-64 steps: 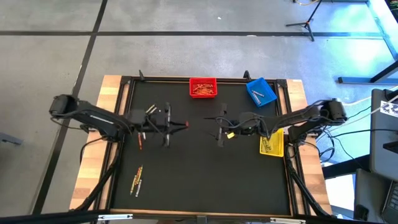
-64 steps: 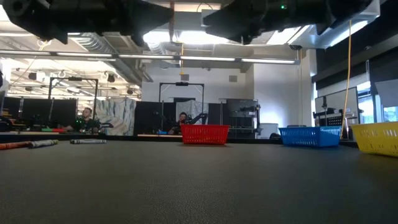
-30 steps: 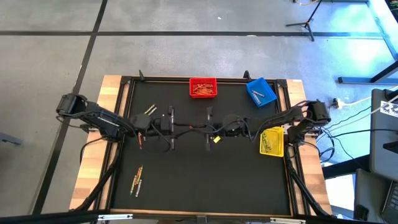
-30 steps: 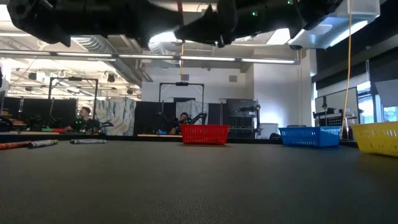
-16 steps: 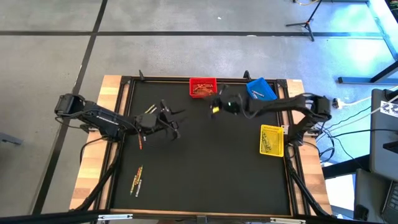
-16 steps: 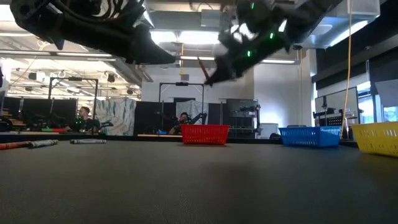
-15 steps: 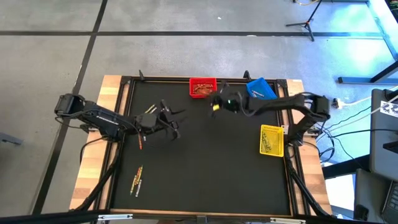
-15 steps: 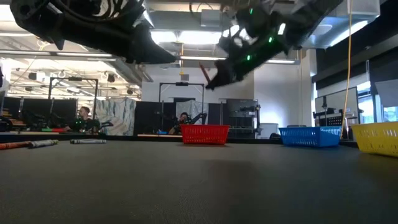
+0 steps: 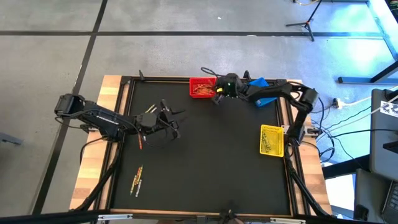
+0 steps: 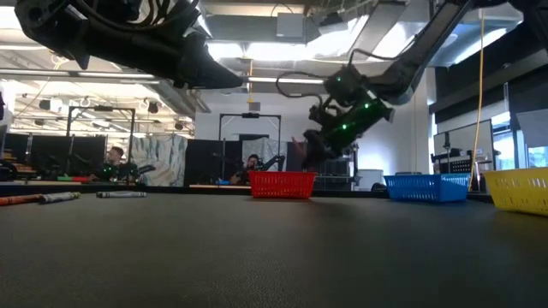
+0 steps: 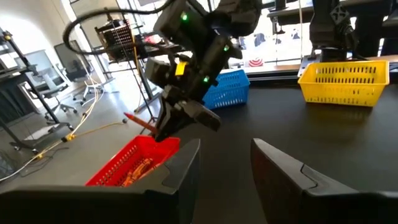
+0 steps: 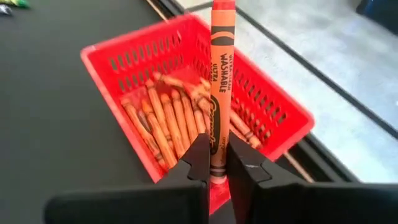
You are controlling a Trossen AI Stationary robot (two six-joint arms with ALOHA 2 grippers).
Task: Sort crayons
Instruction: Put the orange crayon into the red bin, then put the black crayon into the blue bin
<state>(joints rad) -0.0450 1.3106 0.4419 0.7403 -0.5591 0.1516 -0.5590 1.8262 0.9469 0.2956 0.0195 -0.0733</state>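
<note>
The right end effector (image 12: 214,163) pinches an orange crayon (image 12: 218,93) upright over the red bin (image 9: 202,87) at the counter's (image 9: 205,162) twelve o'clock edge, where more crayons (image 12: 171,121) lie. The left end effector (image 11: 225,163) hangs at about ten o'clock, fingers spread wide and empty. Loose crayons (image 9: 137,179) lie at eight o'clock.

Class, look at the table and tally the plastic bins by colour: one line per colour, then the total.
Red bin: 1
Blue bin: 1
Yellow bin: 1
Total: 3
</note>
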